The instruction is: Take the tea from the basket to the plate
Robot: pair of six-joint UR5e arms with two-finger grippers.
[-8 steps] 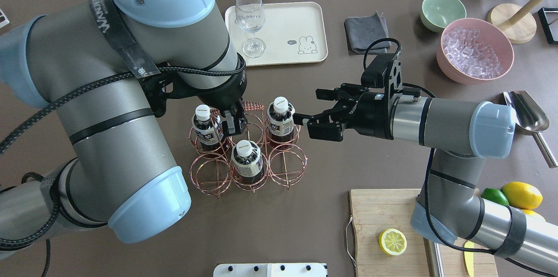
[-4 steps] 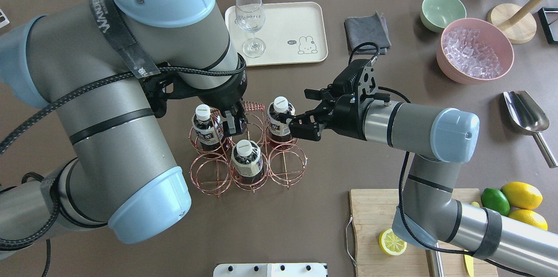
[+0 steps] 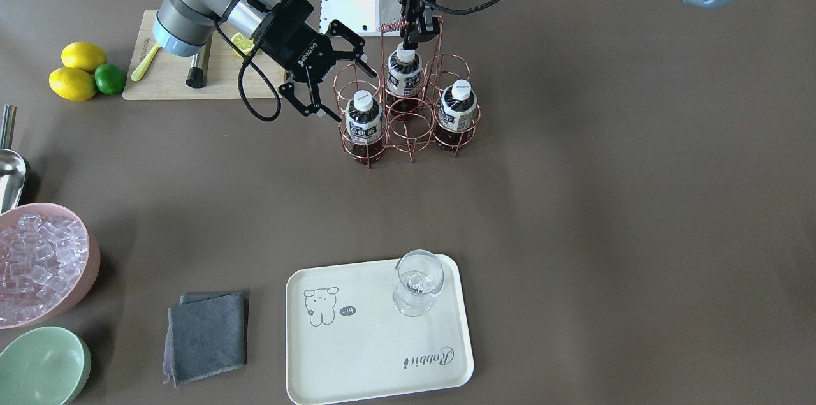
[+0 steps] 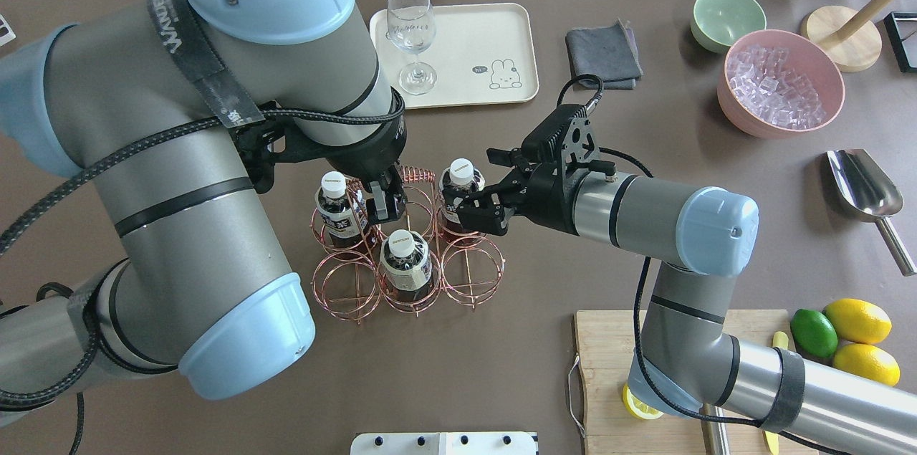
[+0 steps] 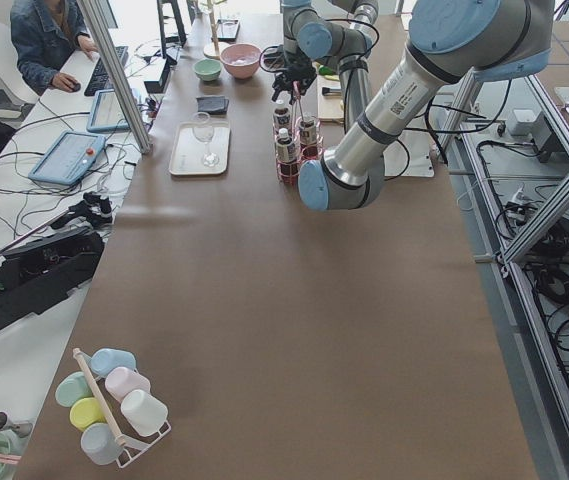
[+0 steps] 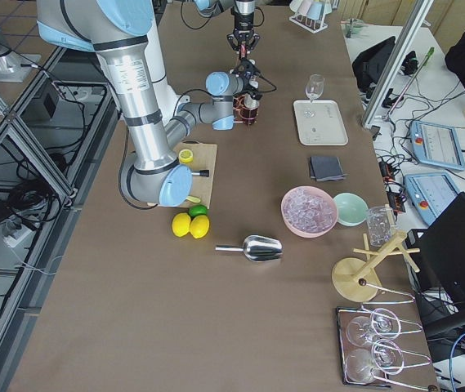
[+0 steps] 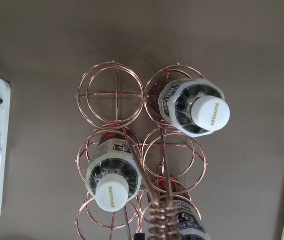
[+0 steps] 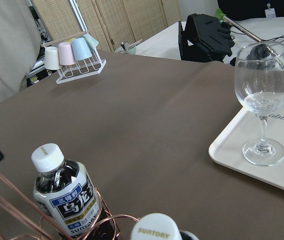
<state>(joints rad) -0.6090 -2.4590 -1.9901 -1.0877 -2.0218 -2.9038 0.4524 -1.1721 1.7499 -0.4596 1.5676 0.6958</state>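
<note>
Your right gripper (image 4: pixel 469 198) has swung in from the bench's right edge, jaws spread right at the tea (image 4: pixel 459 183) standing in the mid-bench basket (image 4: pixel 501 265), which your left gripper (image 4: pixel 383 203) pinches by its handle (image 4: pixel 415 173), so grasp, then carry to the far-edge plate (image 4: pixel 494 32).

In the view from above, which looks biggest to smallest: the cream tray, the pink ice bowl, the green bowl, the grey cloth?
1. Cream tray
2. Pink ice bowl
3. Green bowl and grey cloth: too alike to rank.
</note>
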